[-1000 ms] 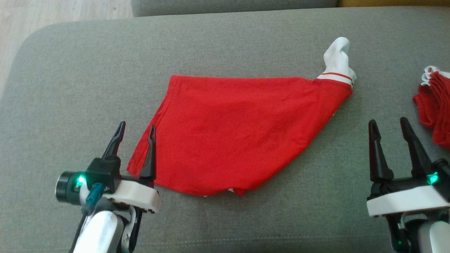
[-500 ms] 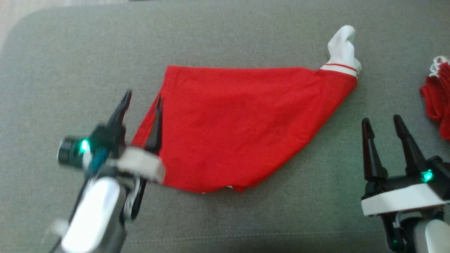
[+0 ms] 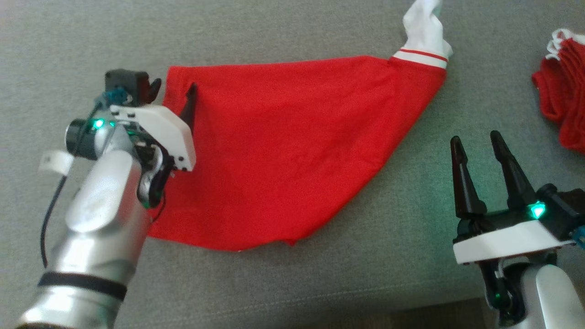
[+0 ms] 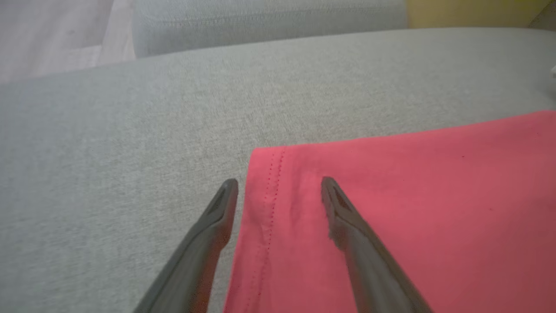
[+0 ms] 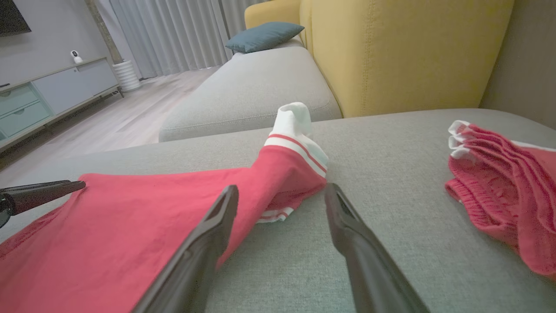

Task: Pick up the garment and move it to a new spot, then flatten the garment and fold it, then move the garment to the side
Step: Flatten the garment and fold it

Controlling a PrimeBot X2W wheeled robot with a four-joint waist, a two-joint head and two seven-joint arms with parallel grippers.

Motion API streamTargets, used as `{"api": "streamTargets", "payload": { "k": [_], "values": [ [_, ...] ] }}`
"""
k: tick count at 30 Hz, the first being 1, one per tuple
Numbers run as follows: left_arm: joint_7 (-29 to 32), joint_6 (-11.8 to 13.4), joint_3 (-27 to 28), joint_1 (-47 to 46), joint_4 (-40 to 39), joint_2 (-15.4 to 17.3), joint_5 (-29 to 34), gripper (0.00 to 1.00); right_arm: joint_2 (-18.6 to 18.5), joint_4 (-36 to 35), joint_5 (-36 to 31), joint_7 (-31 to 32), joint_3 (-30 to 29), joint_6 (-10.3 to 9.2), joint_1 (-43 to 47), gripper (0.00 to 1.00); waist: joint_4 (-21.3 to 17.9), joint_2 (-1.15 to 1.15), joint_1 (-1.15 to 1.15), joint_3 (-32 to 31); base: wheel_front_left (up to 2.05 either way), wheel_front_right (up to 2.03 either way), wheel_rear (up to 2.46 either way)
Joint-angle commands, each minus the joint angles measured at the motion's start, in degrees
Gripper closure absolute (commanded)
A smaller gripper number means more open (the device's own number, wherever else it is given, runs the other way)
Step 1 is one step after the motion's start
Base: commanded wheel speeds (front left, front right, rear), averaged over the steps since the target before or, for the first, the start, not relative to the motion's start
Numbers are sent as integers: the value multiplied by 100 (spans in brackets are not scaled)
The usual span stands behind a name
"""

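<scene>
- Your left gripper [image 3: 173,87] has advanced to the far-left corner of the red shirt [image 3: 292,151], jaws wide astride its hem.
- The shirt lies on the sofa cushion [image 3: 320,283], long axis left-right; your right gripper [image 3: 475,137], likewise spread, waits near-right.

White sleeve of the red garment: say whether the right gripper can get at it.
Probably yes. The right gripper stands open, holding nothing, and only bare sofa cushion lies between it and the white sleeve; the other red pile sits off aside.
</scene>
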Motion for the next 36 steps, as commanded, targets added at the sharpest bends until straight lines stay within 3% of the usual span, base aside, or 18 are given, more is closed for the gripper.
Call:
{"api": "streamTargets", "payload": {
  "k": [1,7,8,9,17,24,28,36],
  "values": [
    [38,-58,199,-356,29,129,-45,0,-20,-154,31,-76,138,19,-164,0,-86,0,0,83,0,0,0],
    [423,-356,214,-819,1121,51,-277,0,-31,-28,100,-104,196,19,-231,0,-167,0,0,112,0,0,0],
    [479,-407,212,-877,1254,33,-315,73,-31,-15,110,-105,203,19,-238,0,-176,0,0,110,0,0,0],
    [501,-469,209,-974,1446,9,-359,100,-28,6,118,-109,207,19,-245,0,-188,0,0,95,0,0,0],
    [-220,-420,229,-1336,1378,10,-296,100,6,78,194,-109,141,19,-198,0,-121,0,0,-84,0,0,0],
    [-698,-288,190,-1318,472,60,-196,100,42,88,222,-58,80,19,-101,0,92,0,0,-317,0,0,0],
    [-646,-149,162,-593,-483,117,-264,100,58,59,227,-27,37,19,-26,0,192,0,0,-414,0,0,0],
    [197,314,130,1829,-2190,265,-769,100,83,22,253,75,-20,19,61,0,321,0,0,-447,0,0,0]
  ]
}}
